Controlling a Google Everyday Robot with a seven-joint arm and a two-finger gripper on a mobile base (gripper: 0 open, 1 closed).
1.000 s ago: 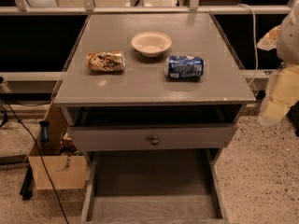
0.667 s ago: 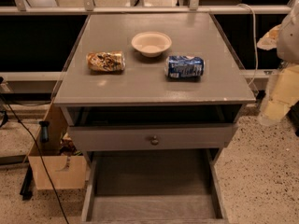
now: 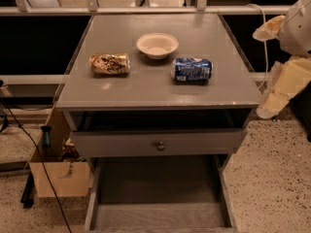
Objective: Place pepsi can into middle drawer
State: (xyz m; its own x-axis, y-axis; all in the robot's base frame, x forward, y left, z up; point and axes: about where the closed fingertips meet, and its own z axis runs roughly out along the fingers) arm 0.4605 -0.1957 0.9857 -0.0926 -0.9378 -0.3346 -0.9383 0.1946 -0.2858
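The arm [image 3: 300, 25] comes in at the upper right corner of the frame, its white segment partly cut off by the border. From it a cream-coloured part slants down and to the left, ending at mid-height near the right edge. This lower part is the hand [image 3: 279, 93], tilted with its tip pointing down-left, hanging free in the air.

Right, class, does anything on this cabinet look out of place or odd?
Both cans lie tipped on their sides: the pepsi can right of the bowl, the patterned can left. The hand hangs right of the cabinet.
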